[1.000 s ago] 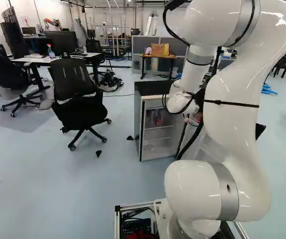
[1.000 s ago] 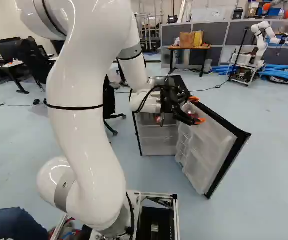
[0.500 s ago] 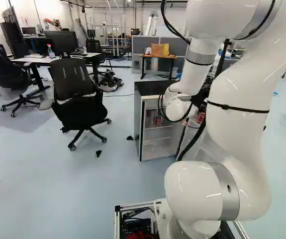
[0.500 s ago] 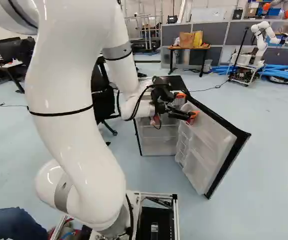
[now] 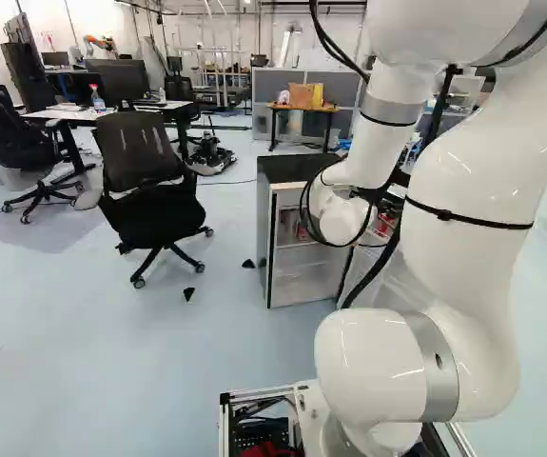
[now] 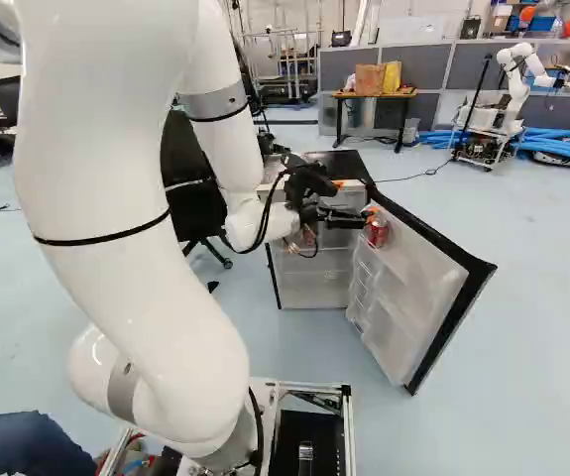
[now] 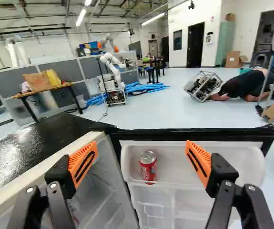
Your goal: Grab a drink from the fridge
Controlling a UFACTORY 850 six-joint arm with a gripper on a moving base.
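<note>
- We're looking at the gripper (image 6: 354,198) now, and its claw is standing spread wide, orange pads (image 7: 83,164) well apart and nothing pinched between them.
- We're spotting the drink: a red can (image 7: 147,168) with a silver top is standing upright in the upper shelf (image 7: 208,164) of the fridge door (image 6: 463,290).
- We're placing it near the hinge-side end of that shelf, close to the fridge body, while the rest of the shelf is stretching away toward the door's outer edge.
- We're seeing the can sitting ahead of the gripper, in the gap between the two fingers, and neither pad is touching it.
- We're watching the fridge (image 6: 332,161) itself standing wide open, its door swinging out from the side and its black top showing beside the gripper.
- We're catching something red (image 5: 302,230) on a shelf inside the fridge body too, though its shape isn't coming through clearly.
- We're noting the arm (image 6: 146,258) reaching forward from the base, its wrist hanging in front of the open fridge.
- We're finding an office chair (image 5: 149,181) standing near the fridge.
- Further back, we're seeing a table (image 6: 403,95) carrying a brown bag (image 6: 369,79) and a yellow bag (image 6: 393,77), side by side, with another robot (image 6: 514,84) standing beyond the door.
</note>
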